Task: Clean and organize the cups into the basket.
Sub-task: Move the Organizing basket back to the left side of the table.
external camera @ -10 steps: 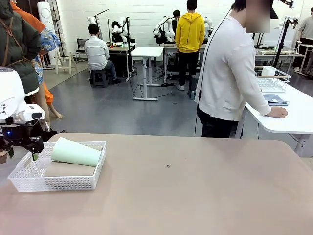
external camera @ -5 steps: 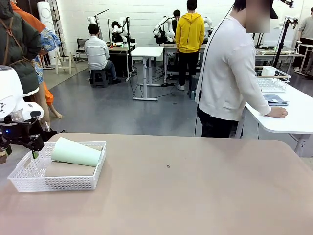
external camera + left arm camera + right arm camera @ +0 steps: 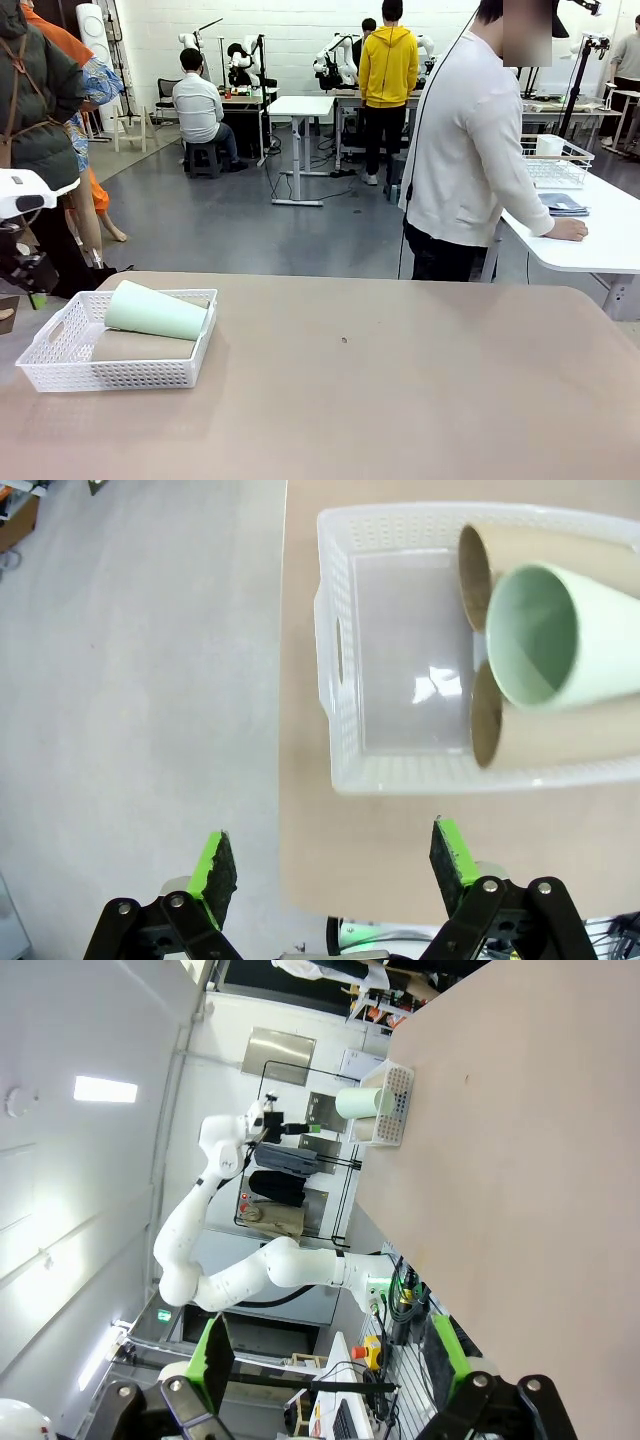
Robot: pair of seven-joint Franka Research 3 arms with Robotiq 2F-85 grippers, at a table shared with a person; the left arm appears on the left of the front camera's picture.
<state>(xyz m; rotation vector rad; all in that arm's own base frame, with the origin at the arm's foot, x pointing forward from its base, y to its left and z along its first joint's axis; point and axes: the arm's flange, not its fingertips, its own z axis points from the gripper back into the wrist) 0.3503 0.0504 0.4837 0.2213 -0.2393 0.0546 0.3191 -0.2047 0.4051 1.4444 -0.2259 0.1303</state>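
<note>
The white mesh basket (image 3: 62,372) sits at the table's left end. A mint-green cup (image 3: 155,312) lies on its side across two brown cups (image 3: 135,346) lying in the basket. From the left wrist the basket (image 3: 340,650) shows from above, with the mint cup's (image 3: 560,640) mouth and both brown cups' (image 3: 475,565) mouths facing the camera. My left gripper (image 3: 332,860) hangs open and empty, above the table's edge just off the basket's short end. My right gripper (image 3: 330,1355) is open and empty, far from the basket (image 3: 392,1105).
A person in a white top (image 3: 470,150) stands at the far side, turned away, a hand on a neighbouring white table (image 3: 600,245). A wire basket (image 3: 555,160) stands on that table. The tan tabletop (image 3: 400,390) stretches right of the basket.
My left arm has pulled back to the left and upward, away from the basket's end. The cups and basket have not moved.
</note>
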